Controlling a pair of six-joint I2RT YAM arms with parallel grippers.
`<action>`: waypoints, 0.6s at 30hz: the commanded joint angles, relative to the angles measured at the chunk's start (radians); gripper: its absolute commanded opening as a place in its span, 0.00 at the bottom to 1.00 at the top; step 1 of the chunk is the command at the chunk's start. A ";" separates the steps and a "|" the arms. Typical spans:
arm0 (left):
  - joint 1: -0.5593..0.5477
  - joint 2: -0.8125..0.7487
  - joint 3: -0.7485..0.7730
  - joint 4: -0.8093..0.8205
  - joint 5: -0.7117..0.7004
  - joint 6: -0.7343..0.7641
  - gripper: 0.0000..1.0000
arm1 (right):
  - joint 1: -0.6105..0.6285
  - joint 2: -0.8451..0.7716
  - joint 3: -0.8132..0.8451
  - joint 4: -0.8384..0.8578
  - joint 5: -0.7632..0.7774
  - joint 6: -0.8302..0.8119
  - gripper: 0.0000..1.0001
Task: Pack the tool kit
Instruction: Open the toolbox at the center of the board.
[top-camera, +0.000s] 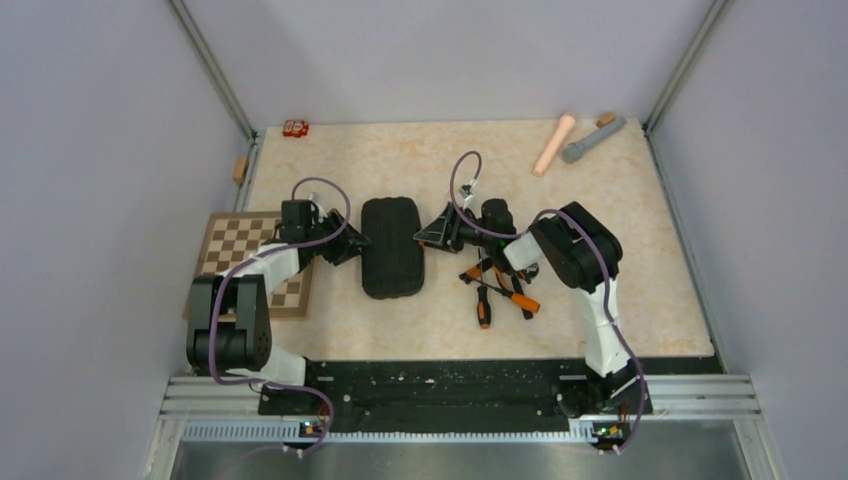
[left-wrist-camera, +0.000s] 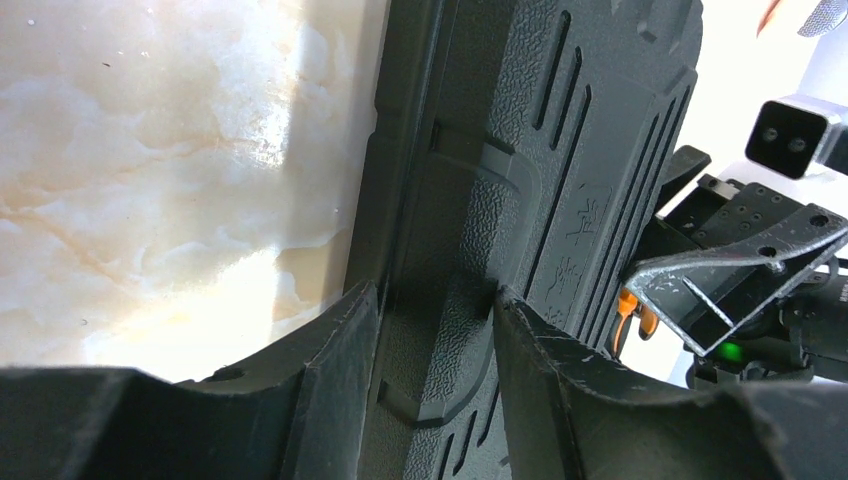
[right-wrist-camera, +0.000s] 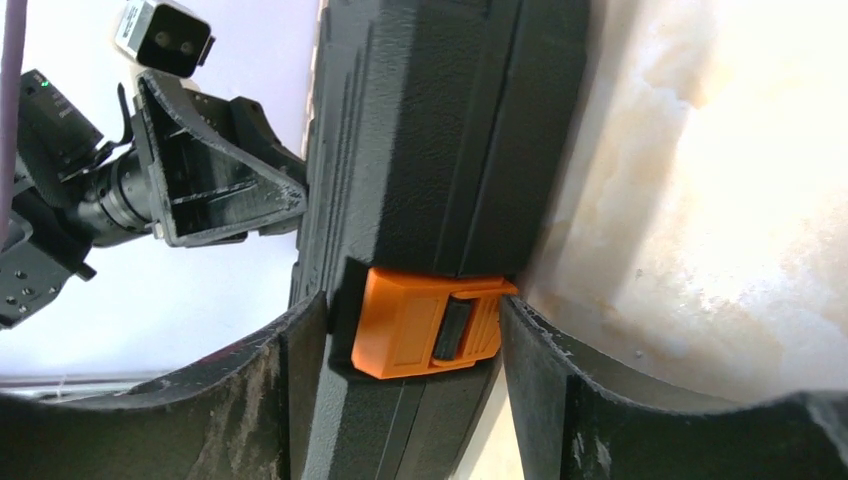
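Arms (top-camera: 270, 262) reach inward, left tool (left-wrist-camera: 430, 305) apparently clenching case (left-wrist-camera: 560, 120), right tool (right-wrist-camera: 415, 310) straddling latch (right-wrist-camera: 420, 325), grip unclear.

Case (top-camera: 391, 247): lay mid-table (top-camera: 640, 290), long axis running front to back. At its left edge, the left gripper (top-camera: 357, 245), fingers (left-wrist-camera: 330, 370) closed over the rim. Further left, the chessboard (top-camera: 235, 245) (partly under that arm). At its right edge, the latch (right-wrist-camera: 425, 325), between the right gripper's (top-camera: 428, 238) fingers. Right of the case and slightly nearer, pliers and screwdrivers (top-camera: 497, 290), heaped loose. Behind it, far right, two cylinders (top-camera: 553, 145), side by side.
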 joint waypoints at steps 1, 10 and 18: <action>-0.014 0.054 -0.037 -0.090 -0.055 0.031 0.52 | 0.036 -0.138 0.006 0.083 -0.062 -0.048 0.60; -0.016 0.008 -0.039 -0.081 -0.016 -0.002 0.66 | 0.053 -0.184 0.028 0.062 -0.062 -0.051 0.59; -0.026 -0.026 -0.047 -0.011 0.047 -0.069 0.66 | 0.064 -0.222 0.035 0.040 -0.060 -0.052 0.59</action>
